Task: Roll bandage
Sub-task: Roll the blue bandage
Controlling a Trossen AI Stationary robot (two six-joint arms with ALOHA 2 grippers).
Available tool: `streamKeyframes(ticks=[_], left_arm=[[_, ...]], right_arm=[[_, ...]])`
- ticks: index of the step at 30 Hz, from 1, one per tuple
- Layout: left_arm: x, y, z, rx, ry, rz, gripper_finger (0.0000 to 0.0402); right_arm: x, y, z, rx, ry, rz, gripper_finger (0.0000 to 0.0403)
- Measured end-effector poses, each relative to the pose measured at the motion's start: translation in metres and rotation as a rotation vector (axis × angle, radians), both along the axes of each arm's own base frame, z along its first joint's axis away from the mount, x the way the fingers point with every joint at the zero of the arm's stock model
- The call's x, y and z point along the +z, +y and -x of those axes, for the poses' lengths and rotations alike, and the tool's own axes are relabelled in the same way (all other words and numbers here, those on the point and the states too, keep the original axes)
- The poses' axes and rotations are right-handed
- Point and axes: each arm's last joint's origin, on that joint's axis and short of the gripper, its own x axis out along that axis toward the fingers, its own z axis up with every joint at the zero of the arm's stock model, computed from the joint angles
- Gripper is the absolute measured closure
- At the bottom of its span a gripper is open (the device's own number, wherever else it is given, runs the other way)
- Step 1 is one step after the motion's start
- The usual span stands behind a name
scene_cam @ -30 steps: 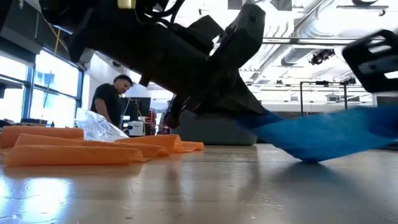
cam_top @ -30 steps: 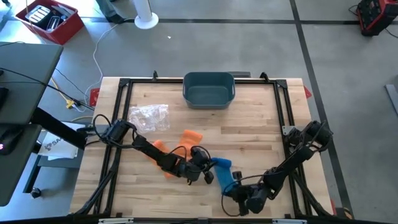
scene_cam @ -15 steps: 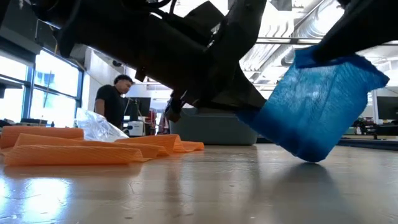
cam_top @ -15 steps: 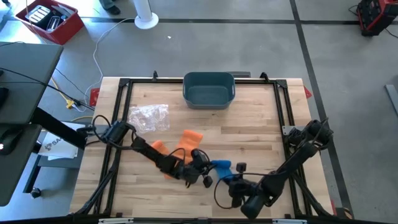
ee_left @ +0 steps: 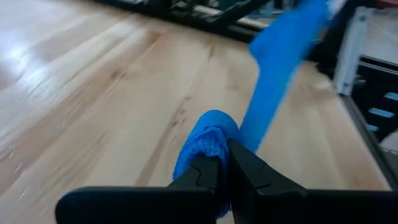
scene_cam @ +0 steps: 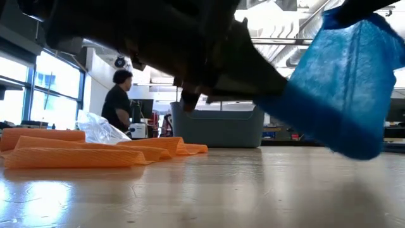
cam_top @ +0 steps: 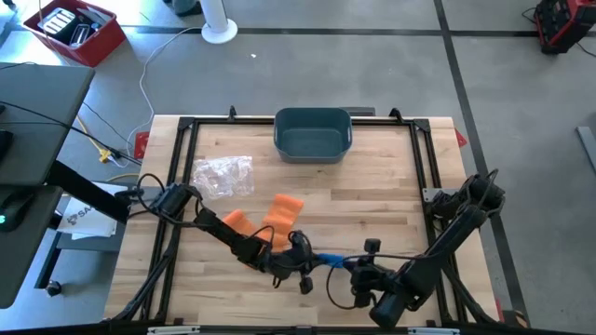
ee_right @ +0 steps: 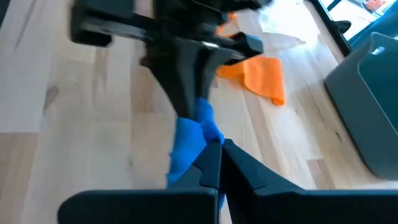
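From above, the two arms meet near the table's front edge, and the blue bandage [cam_top: 331, 260] runs as a short strip between them: the left gripper [cam_top: 304, 263] pinches one end and the right gripper [cam_top: 358, 272] the other, which looks like a way to keep the cloth taut so it can be wound. Both arms reach low and inward, the left one stretched out across the orange bandages [cam_top: 276, 217], with the grey bin [cam_top: 313, 132] and a clear plastic bag [cam_top: 223, 175] well behind. From table height, the blue cloth [scene_cam: 345, 88] hangs clear of the wood as a slanted sheet under dark arm parts. The left wrist camera shows its fingers [ee_left: 211, 173] clamped together on a small rolled end [ee_left: 205, 140], the strip rising away. The right wrist camera shows its own fingers [ee_right: 214, 160] shut on the blue cloth [ee_right: 188, 142], the left gripper just beyond it.
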Motion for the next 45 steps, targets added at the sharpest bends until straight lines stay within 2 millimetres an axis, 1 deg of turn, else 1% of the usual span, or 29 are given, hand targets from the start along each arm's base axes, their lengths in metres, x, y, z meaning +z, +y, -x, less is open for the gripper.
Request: streamKeyframes(ticks=[4,9,12,16,20,24,26,33,39,42,45], left_arm=[[0.003,-0.006,0.001,-0.048,-0.028,-0.021,0.0396],[0.005,-0.008,0.001,-0.068,-0.044,-0.017,0.0396],[0.007,-0.008,0.0,-0.085,-0.061,-0.025,0.0396],[0.007,-0.009,0.001,-0.108,-0.055,-0.019,0.0396],[0.006,-0.01,0.001,-0.131,-0.048,0.003,0.0396],[0.006,-0.011,0.001,-0.166,-0.047,0.009,0.0396],[0.006,-0.011,0.001,-0.183,-0.046,0.015,0.0396],[0.005,-0.013,0.001,-0.207,-0.033,0.025,0.0396],[0.006,-0.014,0.002,-0.238,-0.034,0.021,0.0396],[0.006,-0.015,0.002,-0.265,-0.031,0.028,0.0396],[0.005,-0.017,0.003,-0.314,-0.022,0.053,0.0396]], right_arm=[[0.004,-0.007,0.004,-0.034,0.023,-0.001,0.0403],[0.001,-0.017,-0.003,-0.047,0.06,0.026,0.0403],[-0.007,-0.024,-0.005,-0.052,0.091,0.037,0.0403],[-0.023,-0.031,-0.007,-0.06,0.103,0.006,0.0403],[-0.032,-0.029,-0.01,-0.043,0.041,-0.044,0.0403],[-0.029,-0.02,-0.015,0.033,-0.023,-0.045,0.0403],[-0.029,-0.021,-0.016,0.044,-0.017,-0.029,0.0403],[-0.03,-0.027,-0.015,-0.02,-0.009,-0.037,0.0403],[-0.03,-0.03,-0.008,-0.063,-0.01,0.006,0.0402],[-0.032,-0.035,-0.008,-0.104,0.003,-0.008,0.0402],[-0.032,-0.033,-0.008,-0.089,0.024,-0.033,0.0393]])
